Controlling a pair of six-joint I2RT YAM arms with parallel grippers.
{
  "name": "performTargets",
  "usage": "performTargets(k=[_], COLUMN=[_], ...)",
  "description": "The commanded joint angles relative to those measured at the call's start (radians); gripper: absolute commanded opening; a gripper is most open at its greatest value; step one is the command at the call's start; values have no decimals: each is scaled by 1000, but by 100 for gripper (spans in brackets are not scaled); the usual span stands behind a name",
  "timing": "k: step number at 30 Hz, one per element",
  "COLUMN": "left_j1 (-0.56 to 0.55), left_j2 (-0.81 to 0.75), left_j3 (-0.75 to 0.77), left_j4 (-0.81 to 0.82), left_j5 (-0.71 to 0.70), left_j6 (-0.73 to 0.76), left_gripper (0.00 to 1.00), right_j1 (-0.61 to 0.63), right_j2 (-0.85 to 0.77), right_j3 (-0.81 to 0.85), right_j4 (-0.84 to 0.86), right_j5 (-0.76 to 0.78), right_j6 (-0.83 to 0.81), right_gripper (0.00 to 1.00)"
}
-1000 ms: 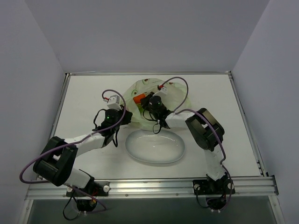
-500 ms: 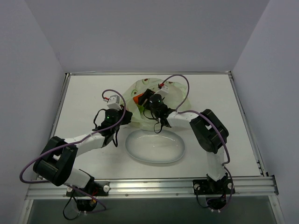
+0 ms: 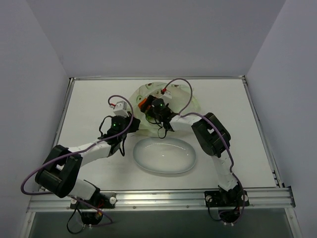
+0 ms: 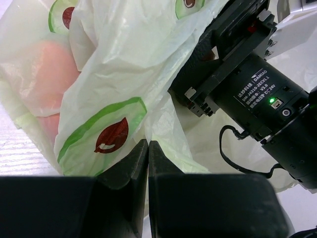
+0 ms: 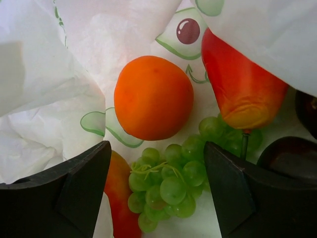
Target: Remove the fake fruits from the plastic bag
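The plastic bag lies crumpled at the back of the table, pale green-white with printed marks. My left gripper is at its near left edge, its jaws shut on a fold of the plastic bag. My right gripper reaches into the bag's mouth. It stands open over the fake fruits, with the green grape bunch between its fingers, untouched. Beyond lie a round orange and an orange-red oval. A red piece lies at the left finger, and dark maroon balls at the right.
A white oval plate sits just in front of the bag, between the two arms. The right arm's black wrist fills the right of the left wrist view, close to the held fold. Grey walls border the table.
My right gripper has opened from shut and moved left, further into the bag, its elbow swinging left with it. The left gripper has kept its pinch and place.
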Motion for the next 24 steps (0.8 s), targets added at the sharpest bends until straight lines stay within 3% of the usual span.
performTargets(k=[1, 4, 11, 18, 20, 22, 23, 24], left_j1=[6, 6, 7, 6, 7, 6, 6, 6], left_j2=[-23, -25, -20, -23, -21, -23, -23, -21], left_j3=[10, 10, 10, 10, 10, 10, 10, 10], left_j4=[25, 26, 31, 31, 29, 28, 26, 28], left_j5=[-13, -13, -10, -11, -11, -13, -14, -13], left_j6=[18, 18, 18, 17, 18, 20, 20, 20], left_gripper=[2, 2, 2, 2, 2, 2, 2, 2], right_j1=[8, 11, 35, 40, 29, 14, 9, 2], right_j2=[0, -12, -75, 2, 17, 14, 11, 11], right_j3=[23, 9, -29, 44, 54, 20, 6, 6], right_j4=[-43, -85, -161, -249, -238, -128, -68, -47], right_j5=[3, 9, 76, 26, -14, -27, -25, -33], right_j6=[51, 61, 9, -4, 28, 36, 42, 41], right_gripper=[72, 83, 80, 84, 74, 48, 24, 18])
